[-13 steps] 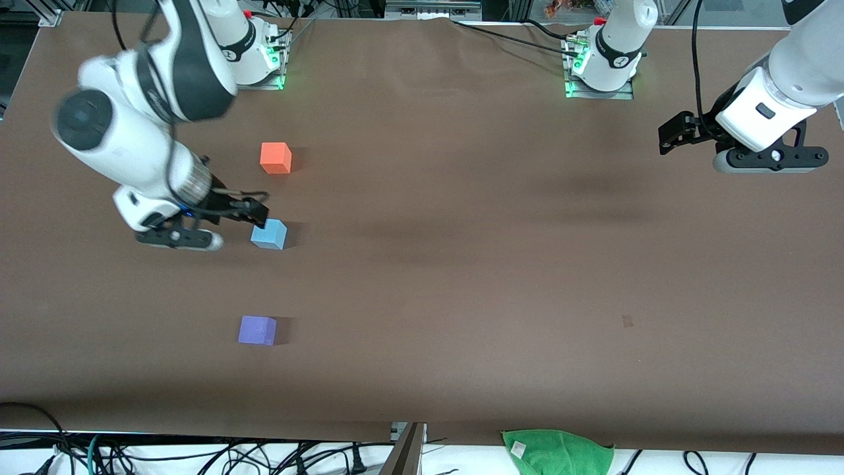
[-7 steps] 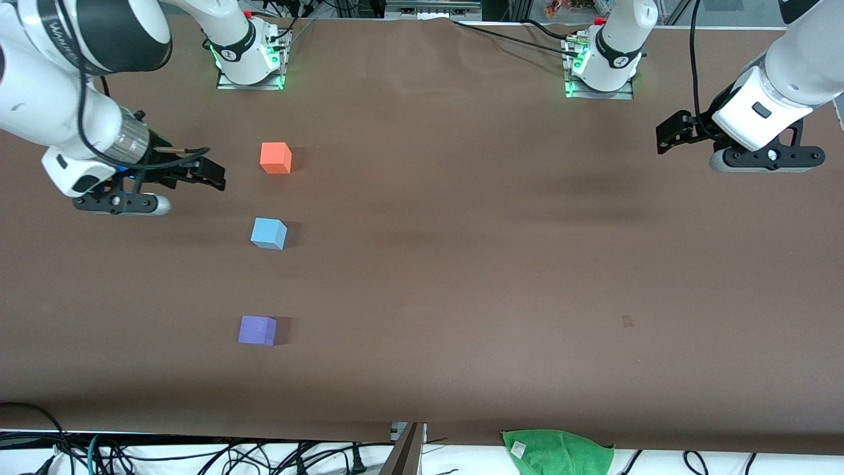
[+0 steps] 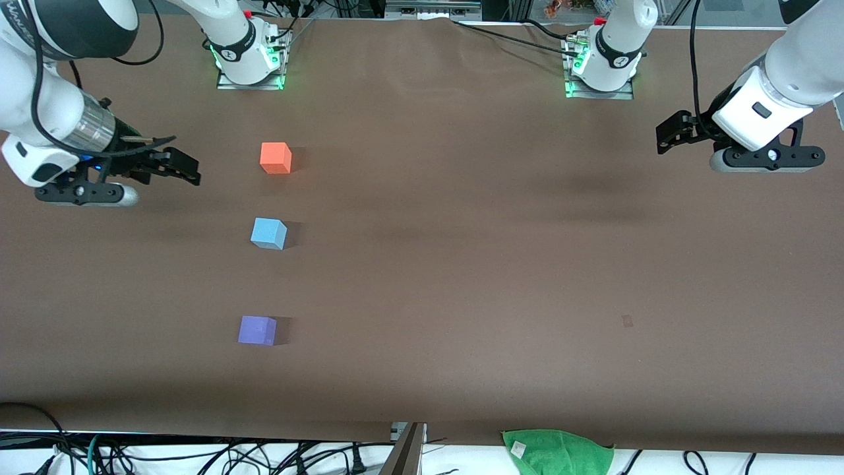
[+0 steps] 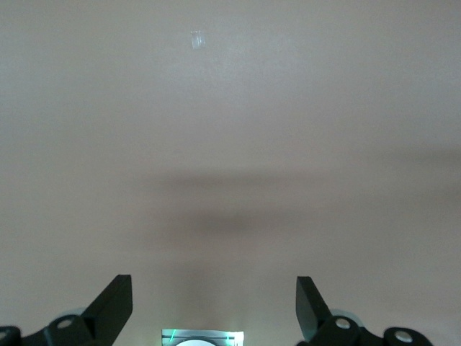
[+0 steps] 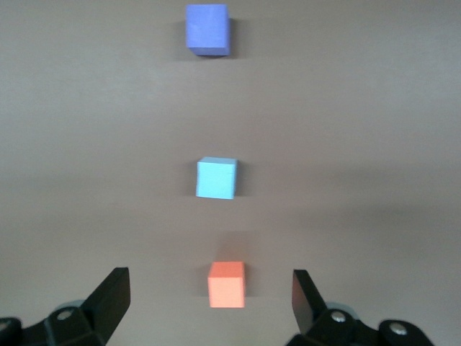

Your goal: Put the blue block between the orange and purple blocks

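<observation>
showing blue block (image 5: 216, 178) between others

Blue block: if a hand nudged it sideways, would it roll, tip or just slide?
The blue block probably slides: it is a cube resting flat on the table, with no round side to roll on. It looks as tall as wide, so tipping seems unlikely. Its matte faces suggest it isn't slippery.

both end effectors, left (image 3: 672, 135) and right (image 3: 179, 166), open, aloft
</observation>
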